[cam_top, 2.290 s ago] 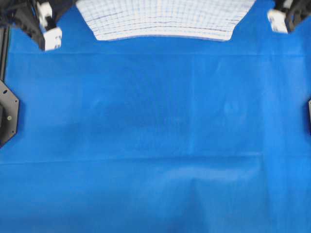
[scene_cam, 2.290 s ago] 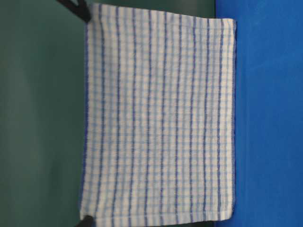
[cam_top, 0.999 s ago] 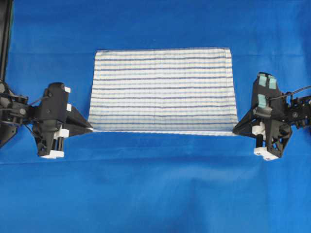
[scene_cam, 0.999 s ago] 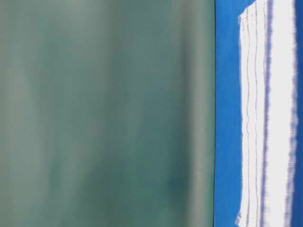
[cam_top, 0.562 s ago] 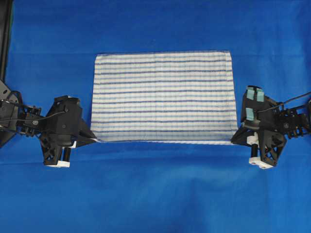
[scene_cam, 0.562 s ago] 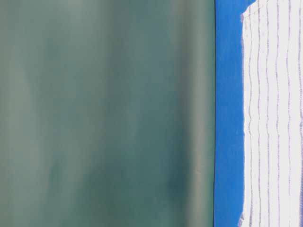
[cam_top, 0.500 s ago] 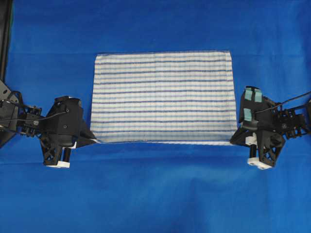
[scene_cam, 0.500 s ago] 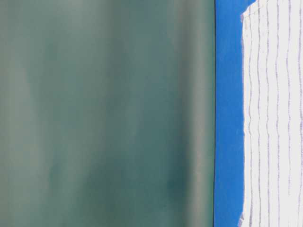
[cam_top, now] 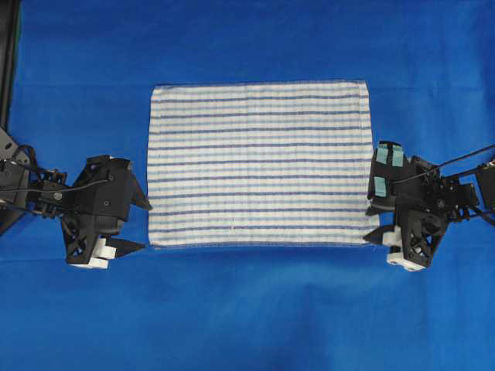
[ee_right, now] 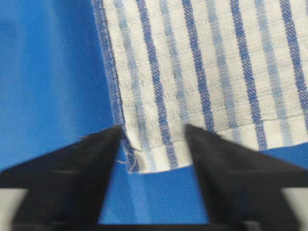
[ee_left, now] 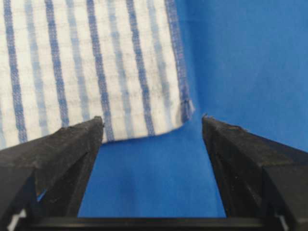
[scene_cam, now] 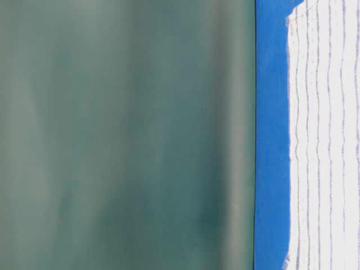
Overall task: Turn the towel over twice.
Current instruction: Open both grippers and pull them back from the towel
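Both tools now released from towel (cam_top: 257, 164) corners, left tool (cam_top: 141, 227), right tool (cam_top: 373, 225), hem stitching visible at wrists

The towel (cam_top: 259, 164) lies flat on the blue covering (cam_top: 247, 309), both grippers' fingers (cam_top: 139, 202) spread beside its near corners.

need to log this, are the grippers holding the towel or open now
Left gripper: open, holding nothing, at the towel corner.
Right gripper: open, holding nothing, at the other near corner.
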